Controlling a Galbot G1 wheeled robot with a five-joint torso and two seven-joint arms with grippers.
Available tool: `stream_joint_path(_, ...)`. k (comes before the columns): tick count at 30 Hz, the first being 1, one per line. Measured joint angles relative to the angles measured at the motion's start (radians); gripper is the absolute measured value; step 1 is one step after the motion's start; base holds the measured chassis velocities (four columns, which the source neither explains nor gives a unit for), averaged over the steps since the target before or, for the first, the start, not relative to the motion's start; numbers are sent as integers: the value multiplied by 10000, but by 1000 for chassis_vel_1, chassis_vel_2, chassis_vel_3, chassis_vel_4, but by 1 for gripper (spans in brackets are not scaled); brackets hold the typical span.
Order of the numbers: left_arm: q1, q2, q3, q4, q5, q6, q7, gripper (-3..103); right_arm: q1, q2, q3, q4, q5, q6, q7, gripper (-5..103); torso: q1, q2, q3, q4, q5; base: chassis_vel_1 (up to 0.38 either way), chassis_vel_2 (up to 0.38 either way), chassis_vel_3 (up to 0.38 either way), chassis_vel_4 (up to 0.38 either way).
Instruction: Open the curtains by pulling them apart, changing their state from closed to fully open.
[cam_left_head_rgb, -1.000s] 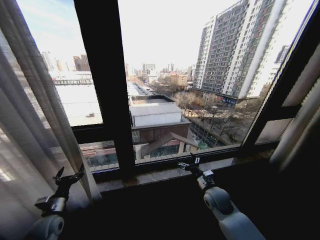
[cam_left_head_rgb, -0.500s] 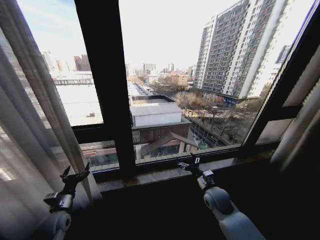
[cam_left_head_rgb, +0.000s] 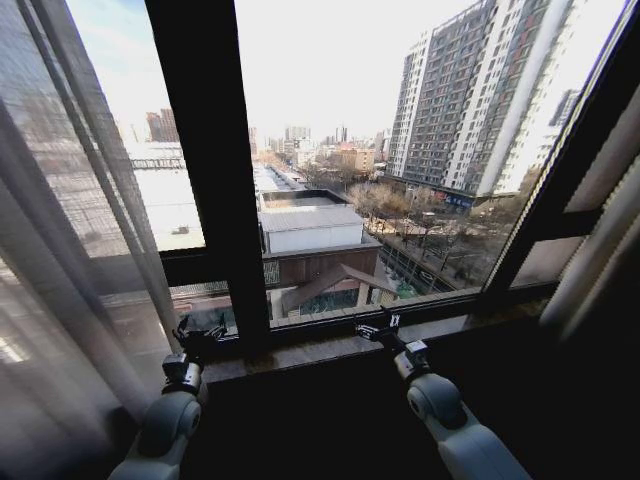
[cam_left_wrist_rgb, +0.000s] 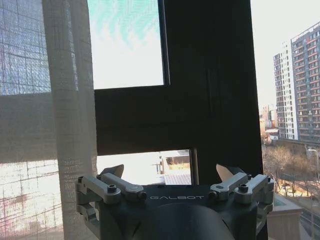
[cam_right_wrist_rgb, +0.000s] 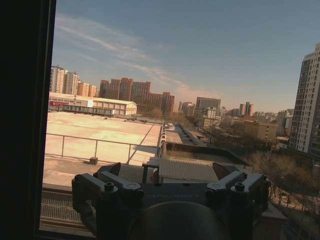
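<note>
- The curtains (cam_left_head_rgb: 70, 250) are seen gathered at the frame's left; the window's centre is uncovered, so opening is judged largely done.
- The left end effector (cam_left_head_rgb: 200, 328) is spread wide, empty, beside the fabric edge.
- The right end effector (cam_left_head_rgb: 378, 326) is held wide at lower centre.

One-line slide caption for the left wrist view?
Left gripper open before the dark window frame, holding nothing, the sheer curtain hanging beside it.
</note>
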Motion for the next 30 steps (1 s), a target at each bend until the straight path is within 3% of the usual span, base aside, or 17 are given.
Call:
stream_joint_path(1, 0, 0, 0, 0, 0, 0, 0, 100, 0, 0, 0, 0, 0, 0, 0, 100, 0, 0, 0, 0, 0, 0, 0, 0, 0)
stream_joint_path(4, -20, 48, -280, 481, -188, -925, 4, 100, 0, 0, 1, 0, 0, 0, 0, 100, 0, -1, 0, -3, 1, 0, 0, 0, 0)
stream_joint_path(8, -117, 205, -822, 1038, -505, -1365, -73, 100, 0, 0, 1, 0, 0, 0, 0, 100, 0, 0, 0, -3, -1, 0, 0, 0, 0)
stream_joint_path(15, 129, 776, -1776, 1275, -1051, -1386, -239, 100, 0, 0, 1, 0, 0, 0, 0, 100, 0, 0, 0, 0, 1, 0, 0, 0, 0)
stream_joint_path(20, 255, 767, -1809, 1108, -1047, -1282, -464, 100, 0, 0, 1, 0, 0, 0, 0, 100, 0, 0, -1, -3, 1, 0, 0, 0, 0)
stream_joint_path(30, 1227, -423, -885, 178, 567, -1232, -1163, 100, 0, 0, 2, 0, 0, 0, 0, 100, 0, 0, -1, -3, 2, 0, 0, 0, 0)
